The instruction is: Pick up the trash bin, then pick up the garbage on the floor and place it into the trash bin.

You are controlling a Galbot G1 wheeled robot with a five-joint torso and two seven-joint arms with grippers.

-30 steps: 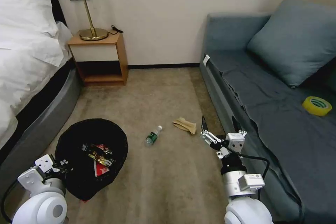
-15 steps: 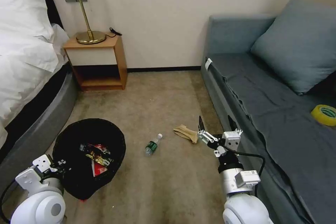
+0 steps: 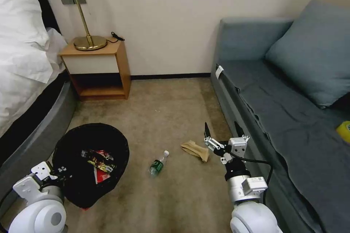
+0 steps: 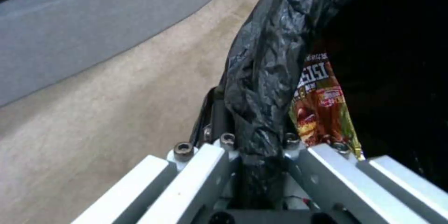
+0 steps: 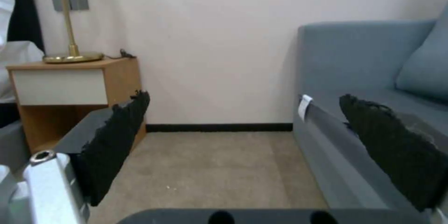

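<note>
bin liner [image 4: 261, 77]: glossy crinkled black plastic. Carpet [image 3: 175, 116]: matt short pile. Nightstand [image 3: 95, 69]: smooth wood. Lamp base [image 3: 90, 43]: shiny brass. Sofa [image 3: 284, 109]: matt cloth.

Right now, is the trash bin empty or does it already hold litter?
Not empty. The trash bin holds a red-white snack packet and a gold-brown candy wrapper; the left gripper clamps its lined rim.

Place: a bedroom, hotel-like or at home.
Far left: a bed [image 3: 25, 65] with white pillows and sheets on a grey base.
Beside the bed: a wooden nightstand [image 3: 96, 69] carrying a brass lamp [image 3: 82, 14], with a switch plate on the wall behind.
Right: a blue-grey sofa [image 3: 284, 109] with a matching cushion [image 3: 313, 51].
Floor: tan carpet [image 3: 171, 113], dark skirting under a cream wall.
</note>
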